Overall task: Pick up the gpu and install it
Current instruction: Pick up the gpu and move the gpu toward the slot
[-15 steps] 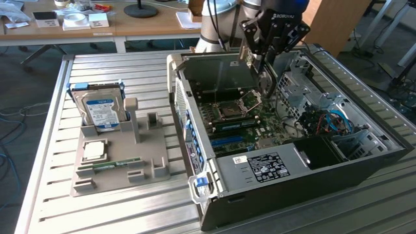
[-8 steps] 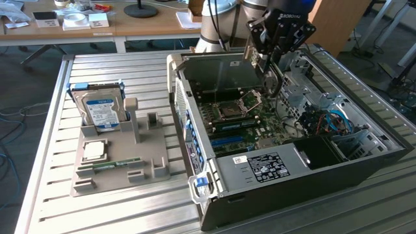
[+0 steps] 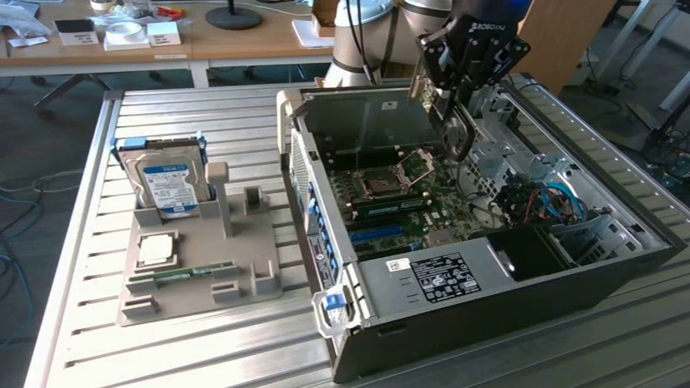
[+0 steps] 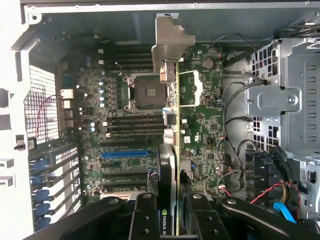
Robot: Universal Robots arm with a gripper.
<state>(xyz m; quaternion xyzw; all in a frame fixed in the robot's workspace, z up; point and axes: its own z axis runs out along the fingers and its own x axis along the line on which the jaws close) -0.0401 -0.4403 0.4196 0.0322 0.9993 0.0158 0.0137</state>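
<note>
- Your hand [image 4: 172, 220] is clamped on the gpu [image 4: 167, 170], held edge-on over the motherboard [image 4: 210, 120].
- Hard drive [image 3: 170, 182] sits at 9 o'clock of the case [image 3: 485, 327], exterior view.

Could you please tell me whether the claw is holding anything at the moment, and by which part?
The claw holds the gpu, pinching its two flat faces at the end away from its metal bracket.

Arm [image 3: 361, 40]: pale grey tubular links, rounded joint housings. End effector [image 3: 455, 90]: black body, white lettering; black fingers [image 4: 144, 217] with round screw heads.
</note>
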